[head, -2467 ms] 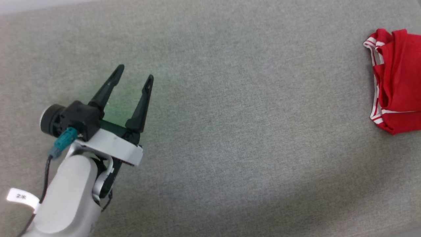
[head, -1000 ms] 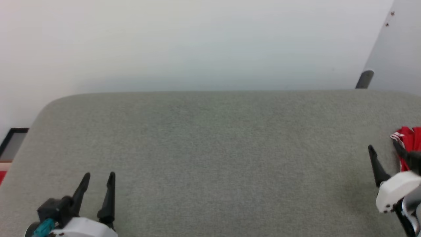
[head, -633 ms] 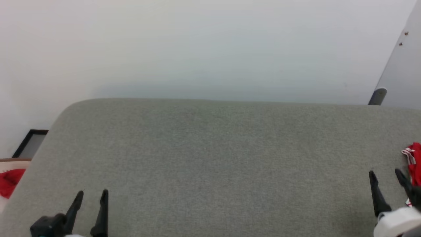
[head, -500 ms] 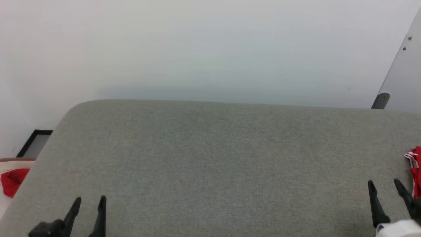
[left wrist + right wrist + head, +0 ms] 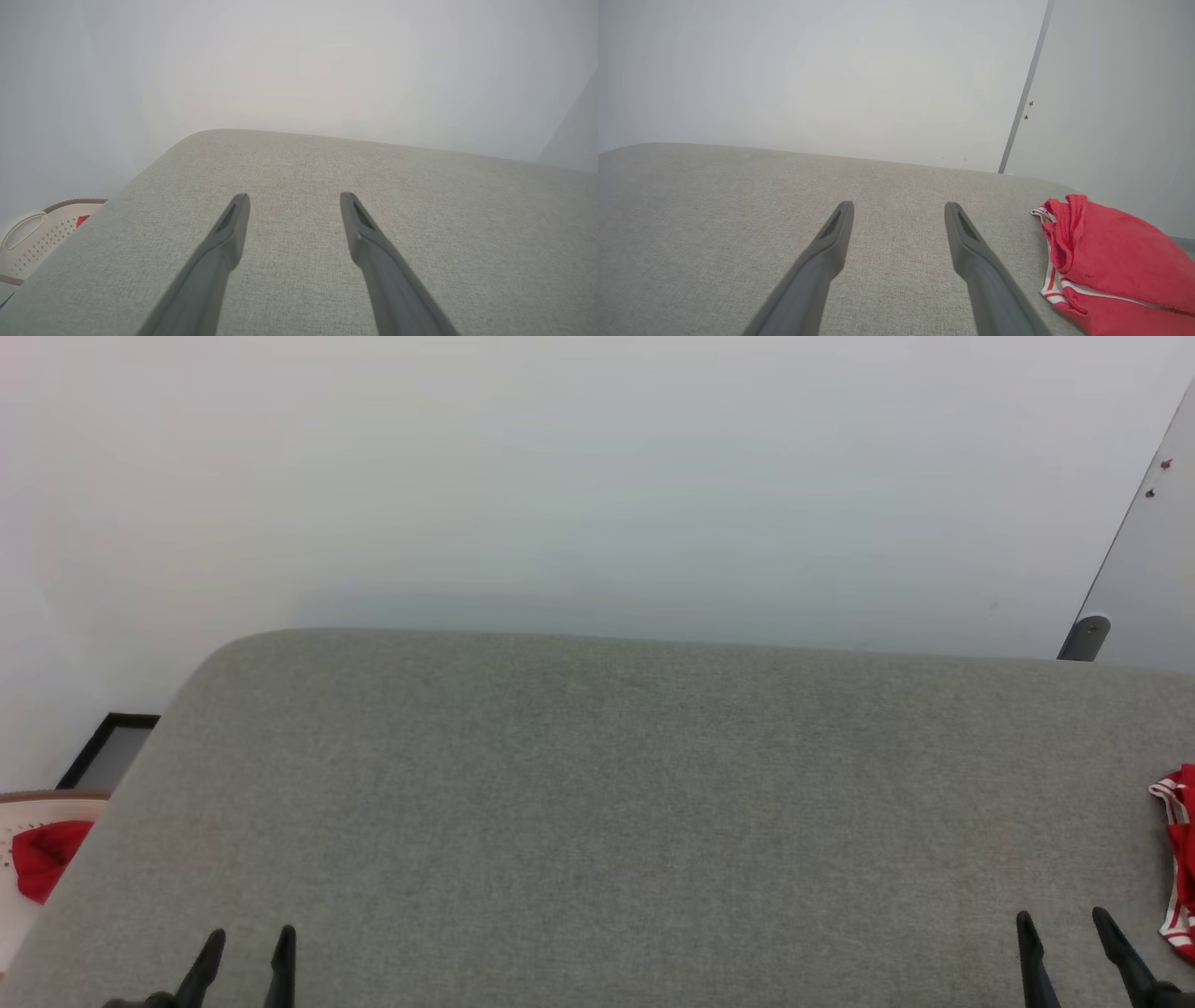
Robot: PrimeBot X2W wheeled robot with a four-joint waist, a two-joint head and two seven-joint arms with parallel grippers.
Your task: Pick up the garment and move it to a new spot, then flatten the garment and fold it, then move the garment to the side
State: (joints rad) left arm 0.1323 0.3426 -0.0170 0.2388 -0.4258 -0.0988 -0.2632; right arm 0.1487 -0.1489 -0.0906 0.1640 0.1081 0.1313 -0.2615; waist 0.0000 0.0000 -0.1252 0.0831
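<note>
1. We look across a table [image 5: 597,784] covered in grey fabric. Its far edge runs straight below a pale wall [image 5: 597,476], and its far left corner is rounded.
2. A wide stretch of grey top runs between our two grippers, open from the left edge almost to the right edge.
3. Our left gripper [image 5: 250,938] is over the near left part of the table, with its fingers apart and gripping nothing.
4. Our right gripper [image 5: 1062,922] is over the near right part, with its fingers spread the same way and also gripping nothing.
5. The shirt [image 5: 1106,261] is red with red-and-white striped trim. It lies bunched at the table's right edge, near the right gripper but apart from it.
6. The head view cuts off most of the shirt at its right border, and the right wrist view cuts off its lower part. We cannot tell how it is folded.
7. Past the left edge, lower down, stands a pale basket [image 5: 32,233]. It holds something red [image 5: 42,859] that we cannot identify.
8. In the head view, both grippers' bodies are cut off at the bottom.
</note>
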